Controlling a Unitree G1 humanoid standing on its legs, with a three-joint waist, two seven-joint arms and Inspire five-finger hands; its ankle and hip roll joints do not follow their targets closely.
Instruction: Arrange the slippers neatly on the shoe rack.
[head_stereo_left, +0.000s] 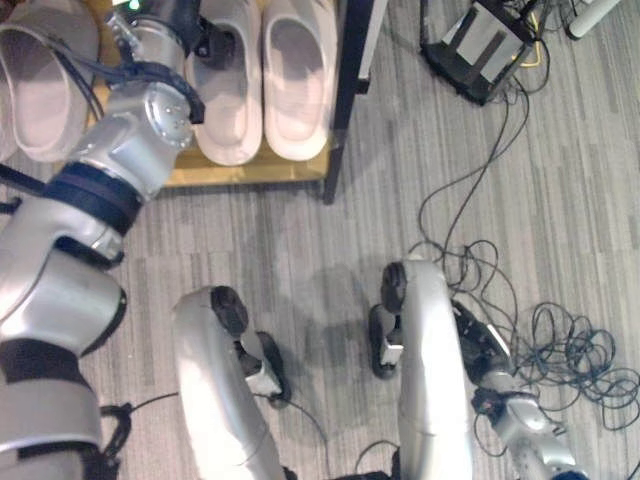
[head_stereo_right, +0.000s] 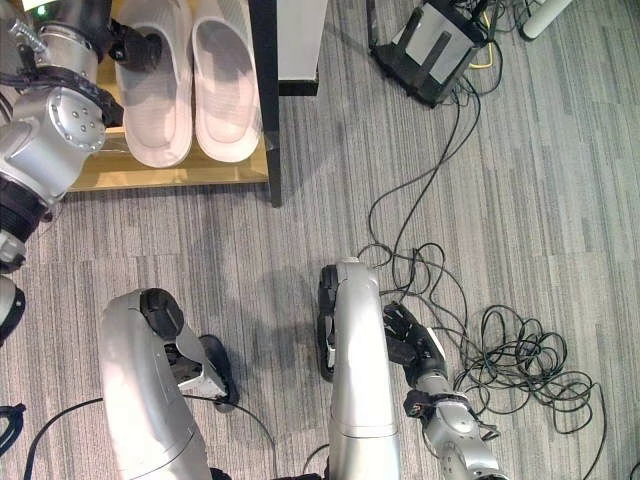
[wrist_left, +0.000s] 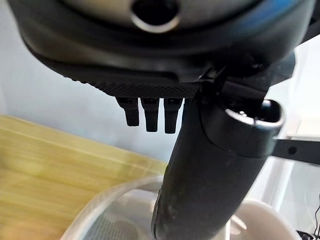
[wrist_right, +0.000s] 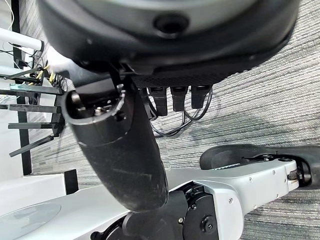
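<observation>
Pale pink slippers lie on the wooden shelf (head_stereo_left: 250, 172) of the shoe rack, toes toward me. Two of them (head_stereo_left: 300, 90) (head_stereo_left: 232, 110) sit side by side at the shelf's right end, and a third (head_stereo_left: 40, 90) lies further left. My left arm reaches up over the shelf. My left hand (head_stereo_left: 212, 42) rests at the opening of the inner slipper of the pair. In the left wrist view its thumb (wrist_left: 210, 185) points down into that slipper's pale rim (wrist_left: 105, 210), with the fingers (wrist_left: 145, 112) straight above. My right hand (head_stereo_right: 412, 345) hangs open low beside me over the carpet.
A black upright post (head_stereo_left: 340, 100) bounds the rack on the right. A black box with cables (head_stereo_left: 480, 40) sits on the grey carpet at the upper right. A tangle of black cable (head_stereo_left: 565, 360) lies on the floor at the right.
</observation>
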